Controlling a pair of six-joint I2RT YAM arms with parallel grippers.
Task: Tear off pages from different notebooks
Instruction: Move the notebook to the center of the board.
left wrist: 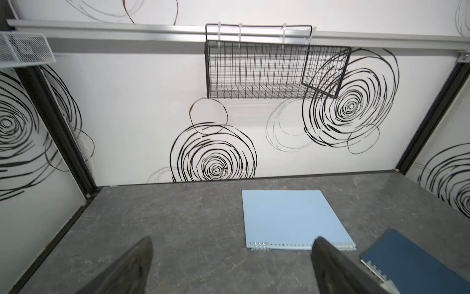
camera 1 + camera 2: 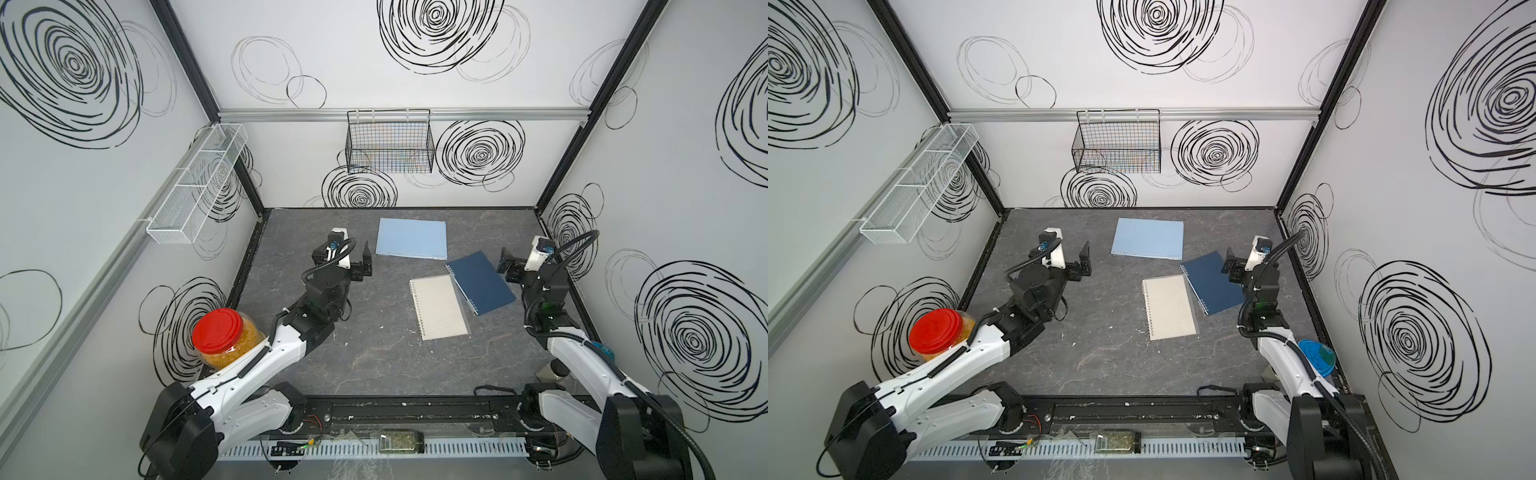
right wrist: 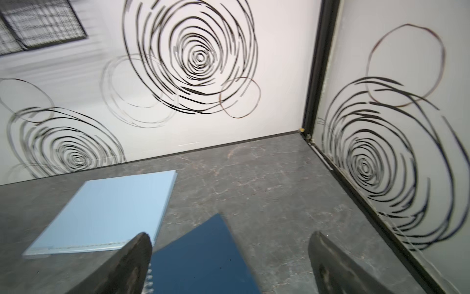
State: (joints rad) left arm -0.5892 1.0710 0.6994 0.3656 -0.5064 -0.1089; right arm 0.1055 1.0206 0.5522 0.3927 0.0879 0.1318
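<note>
Both grippers hang empty above the table. The left gripper [image 1: 233,244] has its jaws spread wide with nothing between them, and the right gripper [image 3: 229,234] is spread just as wide and touches nothing.

On the dark grey marbled table [image 2: 332,353] lie three wire-bound notebooks, all shut. The light-blue rectangular notebook [image 2: 411,239] lies near the middle of the far edge, with its wire binding turned toward the near edge. The dark navy notebook [image 2: 482,284] lies slantwise toward the right edge, just below the right gripper. The clear-covered notebook showing cream lined paper [image 2: 440,307] lies near the table's centre, its right side against the navy one's wire edge. I cannot tell which of the two lies on top there. No loose pages show anywhere.

By my judgement the task is at its very start, in the approach, with no cover lifted and no sheet torn. The next move likely calls for one gripper to pin a notebook down beside its binding. The other would then work under the thin cover to fold it back and pinch a single sheet.
</note>
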